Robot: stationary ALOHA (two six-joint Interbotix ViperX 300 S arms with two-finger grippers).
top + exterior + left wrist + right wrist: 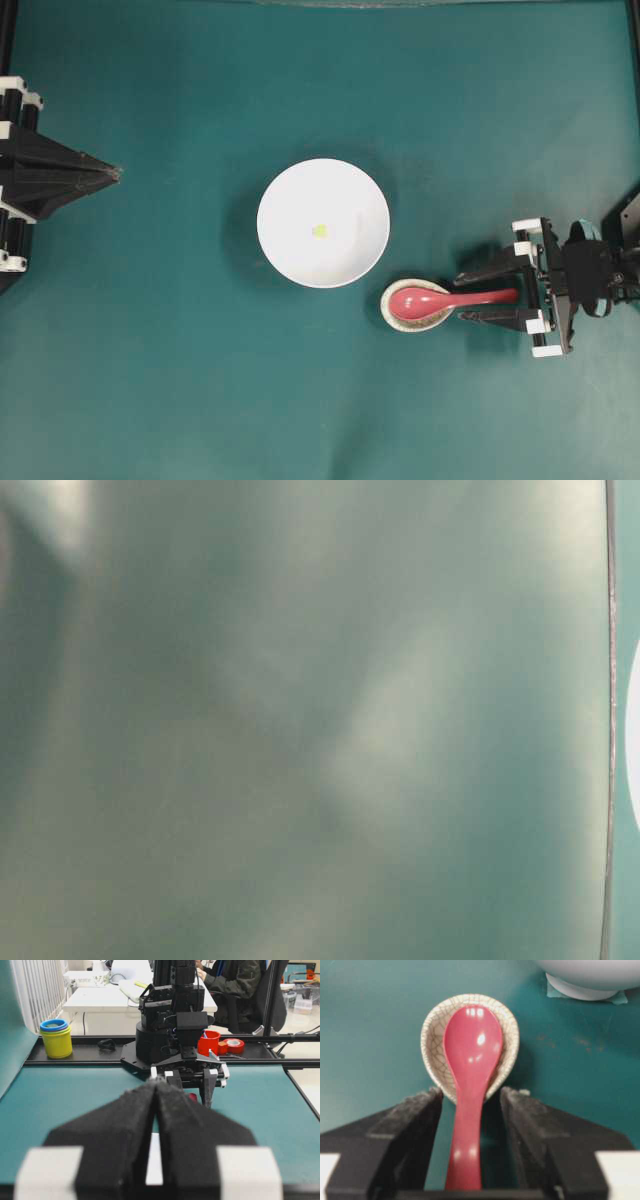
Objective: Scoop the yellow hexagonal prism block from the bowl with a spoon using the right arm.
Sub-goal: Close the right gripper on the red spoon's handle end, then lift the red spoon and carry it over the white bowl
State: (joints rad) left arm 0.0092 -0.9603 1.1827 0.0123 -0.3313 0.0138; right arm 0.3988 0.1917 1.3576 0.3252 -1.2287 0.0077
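The tiny yellow hexagonal prism block [319,231] lies near the middle of the white bowl [290,200] at the table's centre. The red-pink spoon [440,298] rests with its scoop [472,1045] in a small speckled oval dish [398,318], handle pointing right. My right gripper [477,296] is open, one finger on each side of the handle [466,1150], with a gap on both sides. The bowl's foot [580,991] shows at the top right of the right wrist view. My left gripper [116,173] is shut and empty at the far left.
The speckled dish [432,1047] sits just right of and below the bowl. Behind the table's far edge stand a yellow cup stack [56,1037], red tape rolls [220,1045] and the right arm's base [170,1025]. The table-level view is a blurred teal surface.
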